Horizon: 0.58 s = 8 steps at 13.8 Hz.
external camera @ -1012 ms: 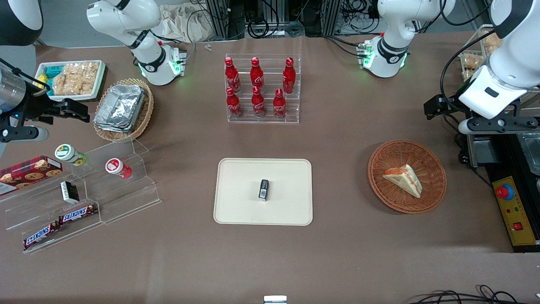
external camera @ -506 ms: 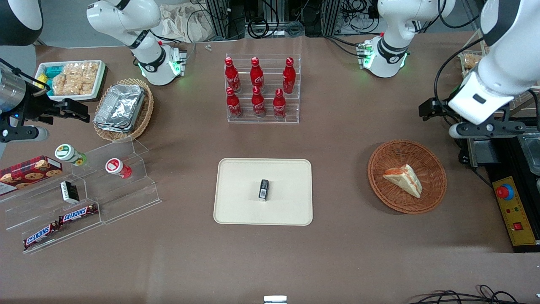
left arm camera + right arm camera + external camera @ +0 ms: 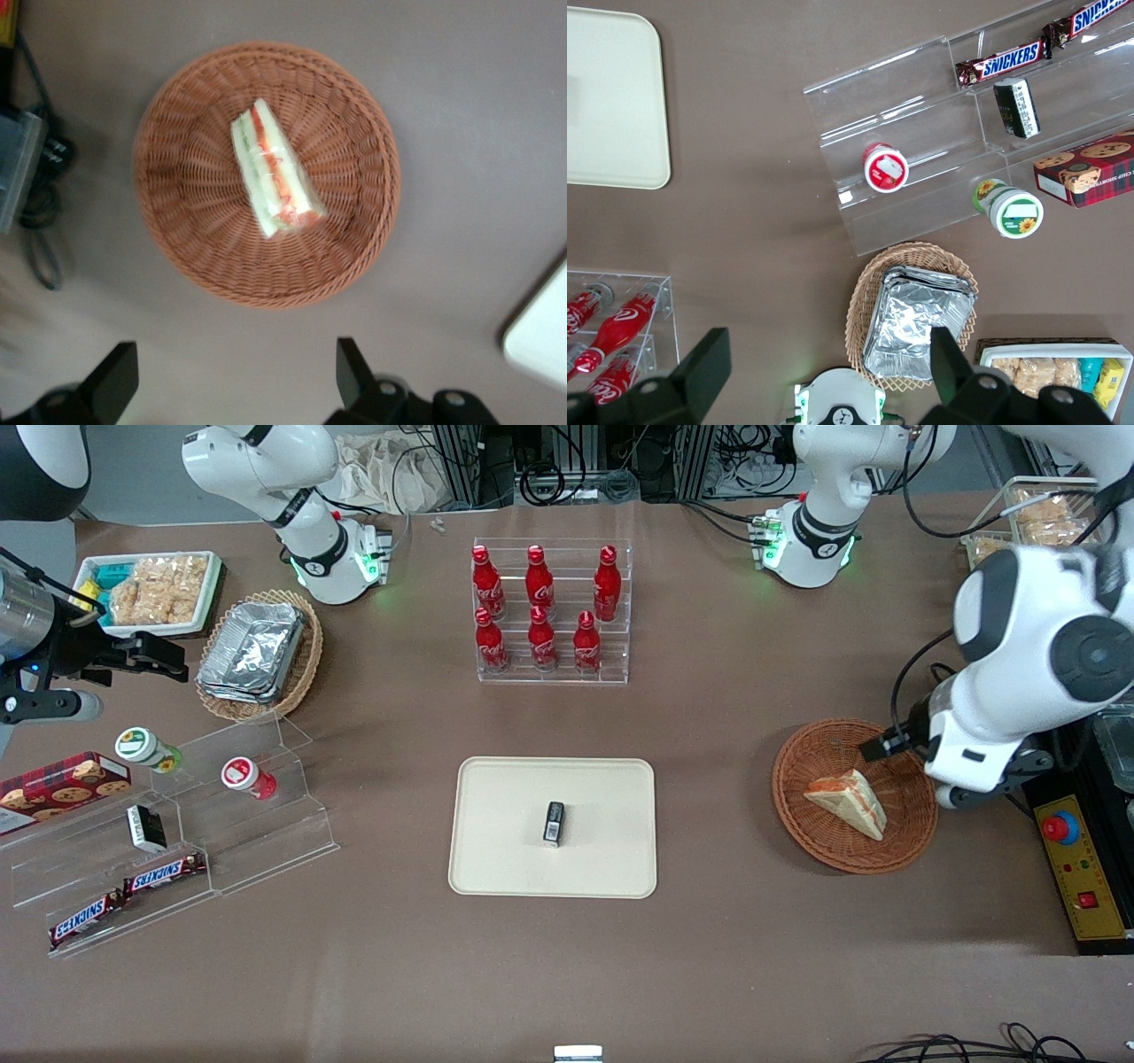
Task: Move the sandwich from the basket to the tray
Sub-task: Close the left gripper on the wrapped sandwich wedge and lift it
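Hovering above the basket (image 3: 266, 173) and sandwich (image 3: 275, 173), the gripper (image 3: 232, 390) holds its fingers (image 3: 115, 382) apart.

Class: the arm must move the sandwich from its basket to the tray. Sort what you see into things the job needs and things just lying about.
Needed:
sandwich, lying in the basket
round basket
cream tray
end effector, open, above the basket

Lying about:
small black item on the tray
cola bottles in their rack
foil containers
Snickers bars
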Available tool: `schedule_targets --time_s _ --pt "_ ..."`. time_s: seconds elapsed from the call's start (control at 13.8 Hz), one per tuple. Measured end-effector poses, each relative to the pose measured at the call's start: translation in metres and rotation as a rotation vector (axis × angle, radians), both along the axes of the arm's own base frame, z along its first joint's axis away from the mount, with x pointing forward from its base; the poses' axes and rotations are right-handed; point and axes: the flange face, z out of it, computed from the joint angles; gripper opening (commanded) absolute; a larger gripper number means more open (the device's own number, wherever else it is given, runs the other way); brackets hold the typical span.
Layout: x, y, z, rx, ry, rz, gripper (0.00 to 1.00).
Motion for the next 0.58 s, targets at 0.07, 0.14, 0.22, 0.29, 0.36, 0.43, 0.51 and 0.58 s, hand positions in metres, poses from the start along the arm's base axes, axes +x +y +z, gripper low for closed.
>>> schedule_targets --time_s 0.07,0.14,0.22,0.29,0.36,0.43,0.51,0.58 --pt "-0.002 0.0 -0.028 0.0 -0.02 0.034 1.0" --pt "-0.006 0.0 -0.055 0.0 -0.034 0.068 1.0" --pt "-0.012 0.001 -0.08 0.002 -0.043 0.109 1.0" --pt "-0.016 0.007 -0.102 0.004 -0.055 0.155 1.0" --pt "-0.019 0.015 -0.122 0.006 -0.069 0.195 1.0" --pt "-0.02 0.022 -0.137 0.007 -0.083 0.228 1.0" --pt "-0.02 0.025 -0.15 0.008 -0.095 0.262 1.0" --pt "-0.019 0.027 -0.161 0.009 -0.103 0.29 0.94"
